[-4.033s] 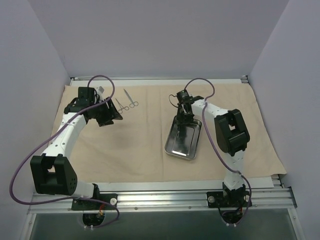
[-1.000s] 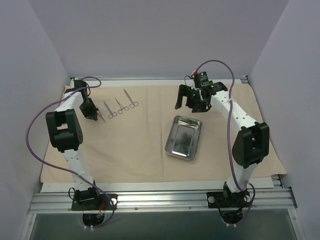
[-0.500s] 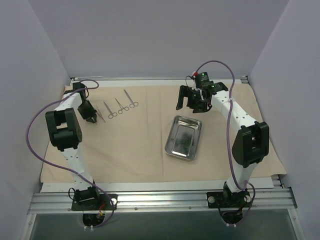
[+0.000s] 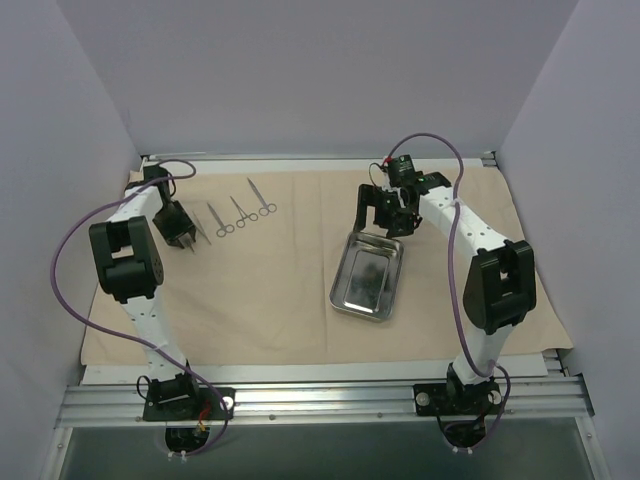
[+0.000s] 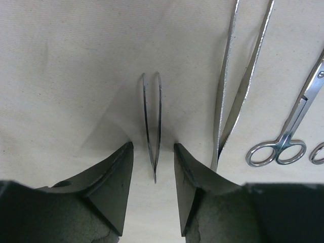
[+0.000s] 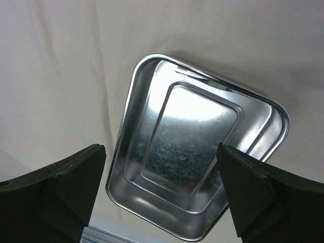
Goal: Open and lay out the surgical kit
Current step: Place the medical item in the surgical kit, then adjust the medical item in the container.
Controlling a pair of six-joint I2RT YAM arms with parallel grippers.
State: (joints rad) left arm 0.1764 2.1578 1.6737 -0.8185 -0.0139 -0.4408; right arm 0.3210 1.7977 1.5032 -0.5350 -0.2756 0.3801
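While the left claw (image 5: 153, 147) straddles tweezers (image 5: 154, 164), spread, the spread right claw (image 6: 161, 148) hides part of a tray (image 6: 202, 116) side

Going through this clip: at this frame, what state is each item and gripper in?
Cloth, unfolded, spread flat on the table.
Tray, upright on the cloth, nothing clearly inside.
Small tweezers, flat on the cloth between the left fingers, untouched.
Long tweezers, flat on the cloth beside them.
Scissors, closed, flat on the cloth.
Left gripper, open, low over the small tweezers.
Right gripper, wide open, above the tray, holding nothing.
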